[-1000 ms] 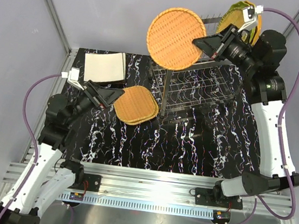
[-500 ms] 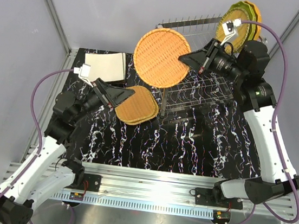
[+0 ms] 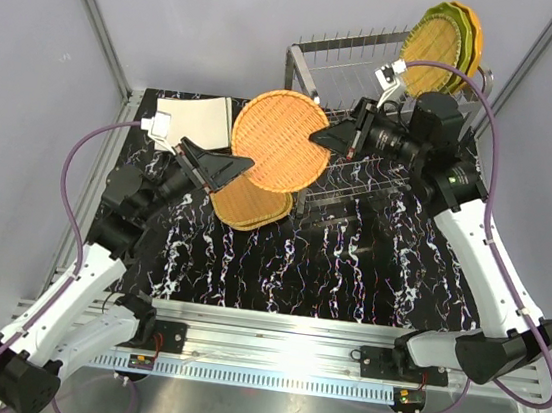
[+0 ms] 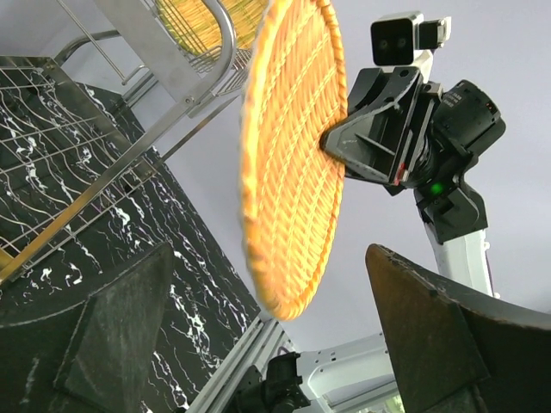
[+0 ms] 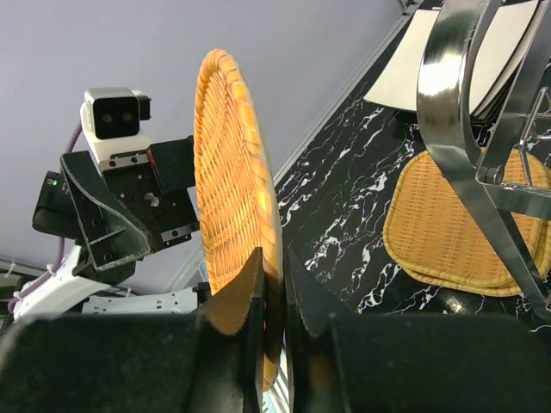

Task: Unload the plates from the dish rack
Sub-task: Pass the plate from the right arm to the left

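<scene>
Black veined tabletop [image 3: 349, 266] bears the dish rack [image 3: 360, 179] — pale grey walls [image 3: 197, 26] around

We've got white shells on the left arm [image 3: 81, 278] and right arm [image 3: 481, 260], chunky black joints, purple cables [image 3: 71, 166] looping off both, white camera boxes [image 4: 400, 39] at the wrists, black wedge fingers [image 4: 120, 335]. Tiny green LED [image 4: 437, 188] too.

Blk marbled table [image 3: 349, 266] w/ dish rack [image 3: 361, 172], cream plates [image 3: 198, 121], woven plate stack [image 3: 251, 205]
</scene>
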`<state>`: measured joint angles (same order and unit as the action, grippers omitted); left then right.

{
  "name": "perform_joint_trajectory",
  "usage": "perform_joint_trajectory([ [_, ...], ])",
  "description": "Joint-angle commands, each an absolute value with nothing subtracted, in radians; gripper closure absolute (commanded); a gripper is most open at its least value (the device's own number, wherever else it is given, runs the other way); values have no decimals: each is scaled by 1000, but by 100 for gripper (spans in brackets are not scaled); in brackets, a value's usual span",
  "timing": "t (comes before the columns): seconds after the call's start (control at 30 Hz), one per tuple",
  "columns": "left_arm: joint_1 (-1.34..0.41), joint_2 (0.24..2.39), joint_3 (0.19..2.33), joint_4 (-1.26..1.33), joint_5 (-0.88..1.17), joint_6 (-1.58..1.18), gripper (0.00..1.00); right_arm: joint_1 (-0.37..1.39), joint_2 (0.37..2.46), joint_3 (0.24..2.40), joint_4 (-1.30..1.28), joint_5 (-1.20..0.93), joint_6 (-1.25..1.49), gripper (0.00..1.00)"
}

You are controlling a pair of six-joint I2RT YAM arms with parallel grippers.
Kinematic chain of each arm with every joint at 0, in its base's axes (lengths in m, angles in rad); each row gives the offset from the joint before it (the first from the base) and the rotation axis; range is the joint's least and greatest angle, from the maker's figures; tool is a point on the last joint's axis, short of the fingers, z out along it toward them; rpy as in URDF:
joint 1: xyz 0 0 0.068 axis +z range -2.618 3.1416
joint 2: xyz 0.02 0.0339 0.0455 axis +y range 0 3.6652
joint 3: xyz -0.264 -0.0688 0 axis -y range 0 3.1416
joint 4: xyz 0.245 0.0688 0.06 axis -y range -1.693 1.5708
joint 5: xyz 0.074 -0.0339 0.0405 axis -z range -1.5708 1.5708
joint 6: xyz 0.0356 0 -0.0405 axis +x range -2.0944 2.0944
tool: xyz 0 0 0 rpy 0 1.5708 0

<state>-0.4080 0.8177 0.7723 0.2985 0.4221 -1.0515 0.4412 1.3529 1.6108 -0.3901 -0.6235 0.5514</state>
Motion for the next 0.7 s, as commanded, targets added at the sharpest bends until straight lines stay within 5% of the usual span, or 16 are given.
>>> perform_joint_trajectory([
  [0.0,-414,825,798,368,403,-1063,6,457,1302,1608,-310,-653,532,100],
  [0.43,-417,868,799,390,431,-1078,39,494,1298,1557,-293,-655,494,100],
  [0.57,-417,879,801,402,446,-1085,59,499,1299,1546,-288,-650,483,100],
  [0.67,-419,876,793,411,451,-1088,86,500,1299,1537,-285,-650,469,100],
])
